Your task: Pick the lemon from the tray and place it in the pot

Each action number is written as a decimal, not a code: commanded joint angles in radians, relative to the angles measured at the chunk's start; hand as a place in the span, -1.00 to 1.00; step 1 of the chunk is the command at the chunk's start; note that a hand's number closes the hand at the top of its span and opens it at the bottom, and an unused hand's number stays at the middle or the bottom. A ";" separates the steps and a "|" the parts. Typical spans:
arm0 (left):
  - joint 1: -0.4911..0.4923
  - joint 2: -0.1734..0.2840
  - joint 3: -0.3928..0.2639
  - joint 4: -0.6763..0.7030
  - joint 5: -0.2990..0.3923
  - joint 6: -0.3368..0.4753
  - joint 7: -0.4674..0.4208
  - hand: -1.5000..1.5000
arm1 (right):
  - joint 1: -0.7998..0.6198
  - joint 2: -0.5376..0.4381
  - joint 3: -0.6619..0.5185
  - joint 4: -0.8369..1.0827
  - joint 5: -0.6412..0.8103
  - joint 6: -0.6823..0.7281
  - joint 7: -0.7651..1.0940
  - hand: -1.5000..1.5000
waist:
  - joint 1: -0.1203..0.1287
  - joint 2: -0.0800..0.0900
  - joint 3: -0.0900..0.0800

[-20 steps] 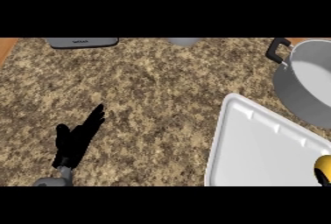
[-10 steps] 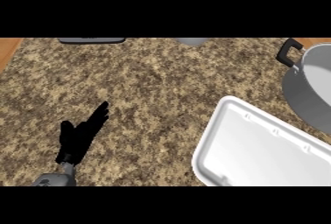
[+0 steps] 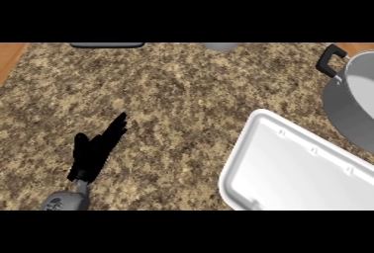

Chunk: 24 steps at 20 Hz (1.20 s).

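Left robot hand (image 3: 95,150) is held open above the surface (image 3: 182,94), well apart from the white tray (image 3: 292,173) and grey pot (image 3: 354,99); no lemon shows.

The counter (image 3: 182,99) looked like speckled brown-and-tan granite with a matt, grainy face, and a strip of smooth orange wood (image 3: 9,57) edged it at ten o'clock. At four o'clock the tray (image 3: 292,173) appeared to be smooth white plastic with a soft sheen along its rounded rim, while at two o'clock the pot (image 3: 350,106) showed brushed grey metal with a black, matt handle (image 3: 330,59). The left hand (image 3: 99,150) at eight o'clock was flat matt black, on a forearm (image 3: 66,201) of dull grey.
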<state>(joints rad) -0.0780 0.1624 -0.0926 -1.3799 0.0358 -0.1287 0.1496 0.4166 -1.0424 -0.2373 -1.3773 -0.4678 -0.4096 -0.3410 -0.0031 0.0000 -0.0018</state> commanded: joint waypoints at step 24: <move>-0.044 -0.063 -0.051 0.021 -0.041 -0.014 0.005 0.00 | -0.892 -0.023 0.627 0.418 0.670 0.333 0.818 1.00 | 0.093 0.019 0.002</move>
<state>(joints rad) -0.1329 0.1143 -0.1306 -1.3548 -0.0005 -0.1463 0.1515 -0.3521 -1.1305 0.3274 -1.0531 0.1527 -0.2004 0.3793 0.0815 0.0189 0.0000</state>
